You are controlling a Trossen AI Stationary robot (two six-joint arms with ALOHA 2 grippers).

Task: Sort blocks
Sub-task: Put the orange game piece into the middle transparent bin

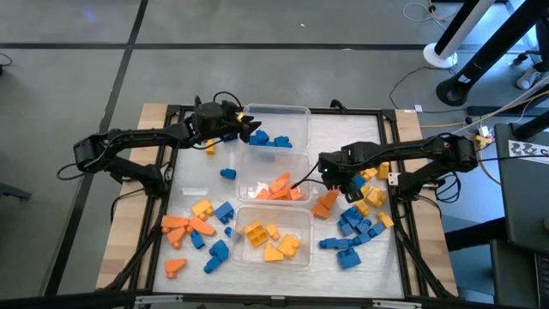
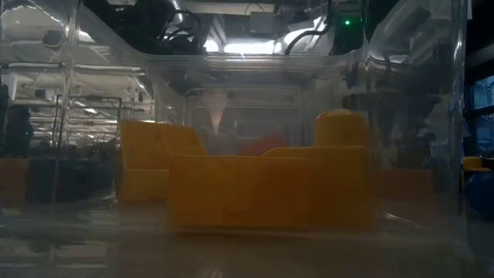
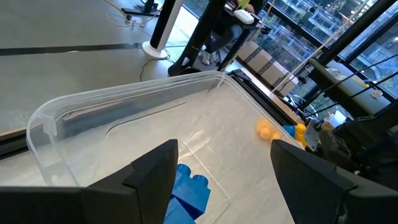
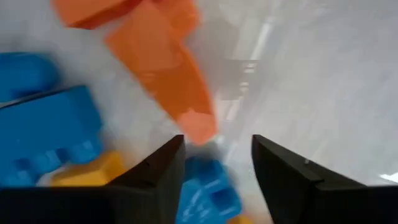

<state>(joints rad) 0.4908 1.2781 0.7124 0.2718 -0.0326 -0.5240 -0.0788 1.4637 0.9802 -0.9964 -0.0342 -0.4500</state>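
Three clear tubs stand in a row down the table's middle. The far tub (image 1: 296, 116) holds blue blocks (image 1: 273, 139), the middle tub (image 1: 302, 163) orange blocks (image 1: 279, 187), and the near tub (image 1: 300, 219) yellow blocks (image 1: 270, 240). My left gripper (image 1: 253, 130) hangs open over the far tub's left part, above a blue block (image 3: 186, 193) lying in it. My right gripper (image 1: 333, 180) points down, open, just right of the middle tub. An orange block (image 4: 168, 68) lies on the table beyond its fingertips, and a blue block (image 4: 208, 193) lies under them.
Loose orange, blue and yellow blocks lie in a heap at the near left (image 1: 199, 233). Another heap of blue and yellow ones lies at the right (image 1: 360, 219). A lone blue block (image 1: 227, 173) and a yellow one (image 1: 210, 150) lie left of the tubs.
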